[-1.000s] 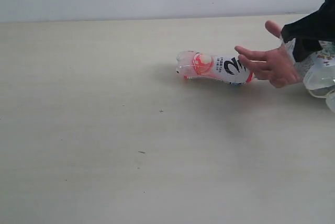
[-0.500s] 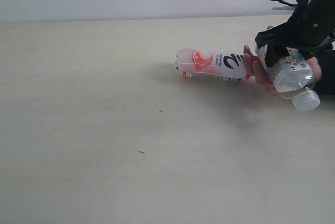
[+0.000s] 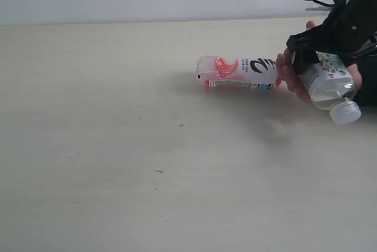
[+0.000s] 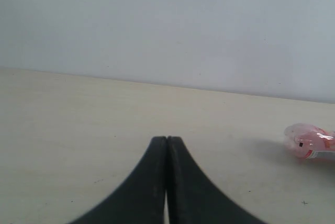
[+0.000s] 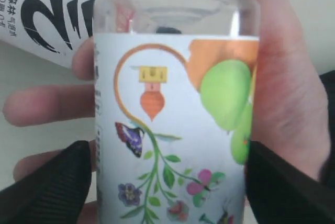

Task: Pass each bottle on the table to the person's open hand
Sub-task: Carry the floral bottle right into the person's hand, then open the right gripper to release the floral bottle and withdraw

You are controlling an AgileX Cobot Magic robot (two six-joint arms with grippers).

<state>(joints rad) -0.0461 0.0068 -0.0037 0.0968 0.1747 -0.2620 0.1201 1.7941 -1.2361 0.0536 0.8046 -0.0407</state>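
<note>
The cream bench (image 3: 118, 146) fills most of the exterior view, plain but for a few tiny dark specks. The black right arm (image 3: 353, 16) comes in over its far right side, and the right fingers (image 5: 52, 187) stand open at the 2 sides of a clear flower-label bottle (image 5: 172, 119), whose white label shows a vine, small flowers, a butterfly and green fruit. That bottle (image 3: 327, 78) sits between the fingers, tilted, with its white cap (image 3: 346, 111) pointing away from them, low and toward the camera, clear of the bench. A person's open hand (image 3: 293, 75) lies directly behind the released bottle; in the right wrist view the palm (image 5: 285, 93) rests against the bottle's side and the person's own digits spread out past it, beyond the tips of the right fingers. Just past that hand, the pink-red bottle (image 3: 238, 73) lies on its side on the bench, its white label with bold black lettering close to the person's fingertips; whether they touch cannot be told. The left fingers (image 4: 152, 182) are pressed together with nothing between them, hovering over bare bench, and the pink-red bottle's base (image 4: 310, 143) lies well apart from them, ahead and off to 1 side.
</note>
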